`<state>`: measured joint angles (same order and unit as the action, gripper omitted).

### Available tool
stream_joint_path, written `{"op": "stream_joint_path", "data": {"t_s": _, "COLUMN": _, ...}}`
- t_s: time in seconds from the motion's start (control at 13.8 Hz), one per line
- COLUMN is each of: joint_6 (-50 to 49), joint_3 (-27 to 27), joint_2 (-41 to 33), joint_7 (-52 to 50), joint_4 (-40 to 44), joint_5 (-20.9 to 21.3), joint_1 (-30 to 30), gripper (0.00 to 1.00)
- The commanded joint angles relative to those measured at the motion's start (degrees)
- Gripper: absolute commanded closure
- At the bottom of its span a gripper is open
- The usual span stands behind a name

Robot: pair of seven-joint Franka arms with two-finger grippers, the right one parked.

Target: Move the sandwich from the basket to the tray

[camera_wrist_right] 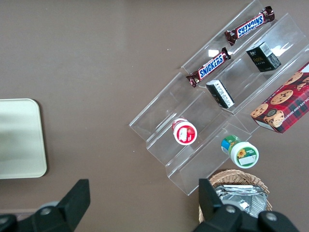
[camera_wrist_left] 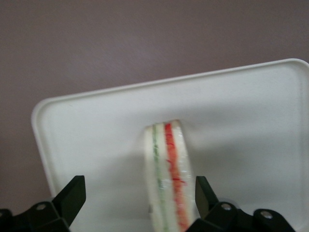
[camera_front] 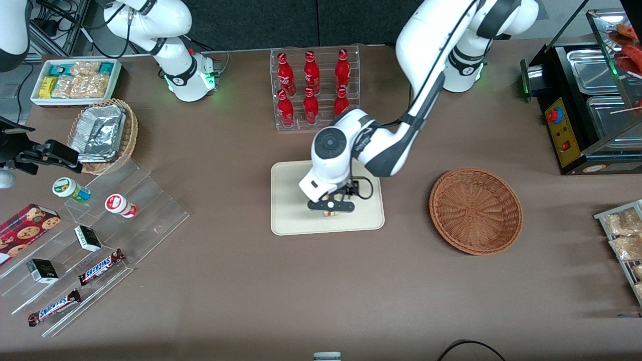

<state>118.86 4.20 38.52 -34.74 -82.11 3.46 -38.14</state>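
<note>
One sandwich point(camera_wrist_left: 168, 174) stood on its edge on the tray point(camera_front: 288, 220), its green and red filling stripes facing up. Both fingers point(camera_wrist_left: 72, 195) of the tool point(camera_front: 331, 206) stood spread wide, one on each side of the sandwich, with a clear gap on one side, so the tool was open just above it. Toward the working arm's end of the worktop point(camera_front: 251, 281) sat the basket point(camera_front: 475, 210), well apart from the tray.
</note>
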Motion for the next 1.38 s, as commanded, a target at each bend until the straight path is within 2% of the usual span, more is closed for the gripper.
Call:
{"op": "stream_joint_path", "data": {"t_s": 0.0, "joint_6": -4.9, "joint_3": 0.3, "joint_2": -4.5, "joint_7": 9.2, "joint_4": -1.7, "joint_5": 0.6, "joint_1": 5.1, "gripper": 0.0}}
{"op": "stream_joint_path", "data": {"t_s": 0.15, "joint_6": -10.3, "joint_3": 0.3, "joint_2": -6.1, "joint_7": 8.3, "joint_4": -2.3, "joint_5": 0.1, "joint_1": 8.2, "gripper": 0.0}}
{"op": "stream_joint_path", "data": {"t_s": 0.58, "joint_6": -9.5, "joint_3": 0.6, "joint_2": -13.5, "joint_7": 13.1, "joint_4": -8.7, "joint_5": -0.5, "joint_1": 19.6, "gripper": 0.0}}
{"op": "stream_joint_path", "data": {"t_s": 0.87, "joint_6": -10.0, "joint_3": 0.6, "joint_2": -17.8, "joint_7": 20.2, "joint_4": -11.2, "joint_5": -4.0, "joint_1": 27.2, "gripper": 0.0}}
{"op": "stream_joint_path", "data": {"t_s": 1.09, "joint_6": -11.1, "joint_3": 0.5, "joint_2": -21.2, "joint_7": 21.9, "joint_4": -13.9, "joint_5": -4.3, "joint_1": 30.1, "gripper": 0.0}}
{"op": "stream_joint_path", "data": {"t_s": 1.31, "joint_6": -12.1, "joint_3": 1.3, "joint_2": -29.3, "joint_7": 26.0, "joint_4": -21.1, "joint_5": -5.0, "joint_1": 36.1, "gripper": 0.0}}
